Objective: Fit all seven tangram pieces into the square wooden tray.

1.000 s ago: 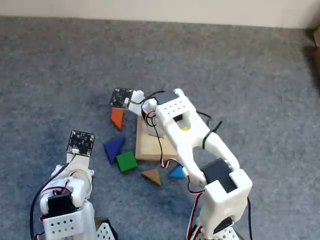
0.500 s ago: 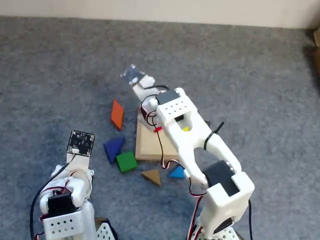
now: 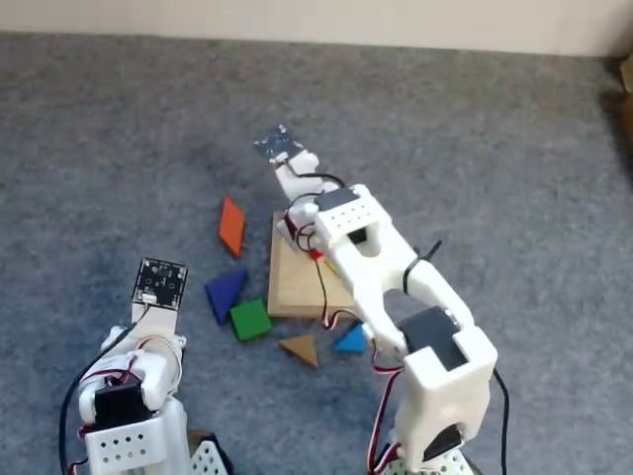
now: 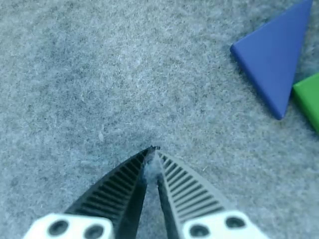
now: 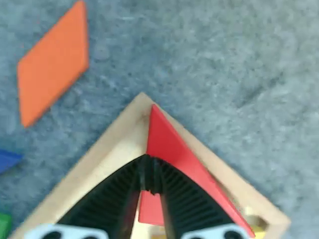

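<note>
Tray [image 3: 289,289], square, wooden: lies flat on the grey carpeted counter [image 3: 475,148]; every place below is given from it.

1. Red triangle [image 5: 172,149]: inside the tray, its point tucked into one corner, one edge along the rim.
2. Yellow piece [image 5: 256,222]: inside the tray, past the red triangle; shape hidden.
3. Orange parallelogram [image 3: 231,226]: outside the tray, near the corner that holds the red triangle, apart from the rim.
4. Dark blue triangle [image 3: 225,292]: outside the tray, on the side facing my left arm.
5. Green square [image 3: 249,320]: just beside the tray's corner on that same side, next to the dark blue triangle.
6. Brown triangle [image 3: 301,347] and light blue triangle [image 3: 350,340]: off the tray's edge nearest my arm bases.
7. My right hand [image 5: 149,167]: clenched, tips together over the red triangle, inside the tray.
8. My left hand [image 4: 152,149]: clenched on nothing, over bare counter, farther from the tray than the dark blue triangle.
</note>
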